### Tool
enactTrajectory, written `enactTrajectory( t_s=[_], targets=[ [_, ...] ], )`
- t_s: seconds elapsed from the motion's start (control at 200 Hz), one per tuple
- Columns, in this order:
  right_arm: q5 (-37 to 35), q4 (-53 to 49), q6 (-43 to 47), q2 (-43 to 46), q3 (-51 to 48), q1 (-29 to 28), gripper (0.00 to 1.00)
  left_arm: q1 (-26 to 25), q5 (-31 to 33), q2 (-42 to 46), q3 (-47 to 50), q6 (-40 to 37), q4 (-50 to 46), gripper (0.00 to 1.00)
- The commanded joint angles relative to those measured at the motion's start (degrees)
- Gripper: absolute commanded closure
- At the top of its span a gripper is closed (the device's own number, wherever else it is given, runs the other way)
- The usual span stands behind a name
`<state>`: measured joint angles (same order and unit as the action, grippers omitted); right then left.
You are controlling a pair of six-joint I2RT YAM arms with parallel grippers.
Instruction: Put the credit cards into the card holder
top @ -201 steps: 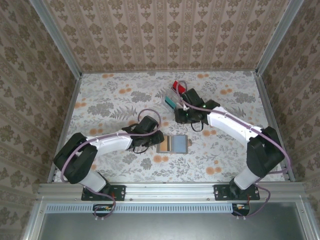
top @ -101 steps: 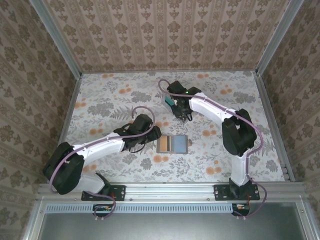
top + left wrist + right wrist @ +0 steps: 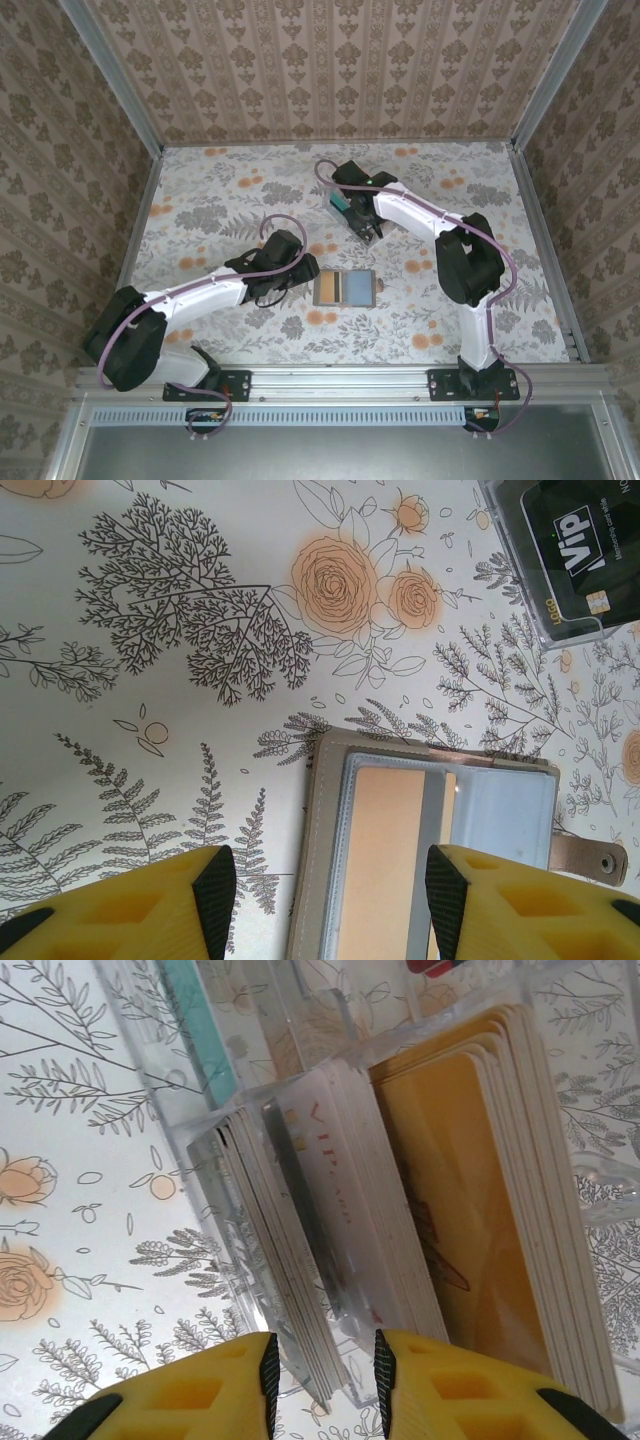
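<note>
Right claw (image 3: 323,1375) is the big change for you. A second ago that arm was stretched out with its elbow toward the right edge of the bench (image 3: 220,200). Now it's folded in tight and peering into the clear rack (image 3: 600,1210) near the middle of the far edge. Your jaws are only a little way apart, sitting astride the bottom corner of the white credit cards (image 3: 340,1210). The beige stack (image 3: 470,1190) is just beside them, and a teal card (image 3: 200,1030) sits a slot over on the other side. I can see a sliver of bench between one pad and the cards, so I'd say nothing's pinched yet.

Left claw (image 3: 328,875) has opened up a bit and backed off a touch toward the left edge. It's roughly half open, holding nothing, and hovers over one end of the card holder (image 3: 345,288). That holder hasn't budged. It lies open and flat around the middle of the bench, a bit toward the near edge, with one beige card (image 3: 385,850) already in a pocket.

My read: you're lined up for the next pick, and there's still plenty left in the rack.
</note>
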<state>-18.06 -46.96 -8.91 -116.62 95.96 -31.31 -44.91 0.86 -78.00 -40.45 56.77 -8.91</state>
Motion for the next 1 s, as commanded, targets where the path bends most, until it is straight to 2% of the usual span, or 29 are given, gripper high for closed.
enactTrajectory(
  t_s=[0.0, 0.305, 0.555, 0.76, 0.99],
  targets=[
    [-2.05, -2.22, 0.40, -1.62, 1.92, 0.44, 0.66, 0.53, -0.12, 0.60, 0.98, 0.53, -0.50, 0.44],
    [5.83, -1.78, 1.82, -0.75, 1.84, 0.46, 0.63, 0.66, -0.03, 0.52, 0.63, 0.41, -1.02, 0.44],
    [0.85, -2.79, 4.20, -3.53, 2.98, -0.37, 0.62, 0.70, -0.10, 0.64, -0.12, 0.10, -1.23, 0.44],
    [-0.32, -2.80, 5.80, -5.00, 3.44, -1.01, 0.61, 0.70, 0.12, 1.27, 0.80, 0.70, -1.02, 0.43],
    [-5.77, -2.52, 7.05, -6.76, 3.45, -1.96, 0.60, 0.69, 0.05, 1.40, 0.72, 0.75, -1.24, 0.43]
  ],
)
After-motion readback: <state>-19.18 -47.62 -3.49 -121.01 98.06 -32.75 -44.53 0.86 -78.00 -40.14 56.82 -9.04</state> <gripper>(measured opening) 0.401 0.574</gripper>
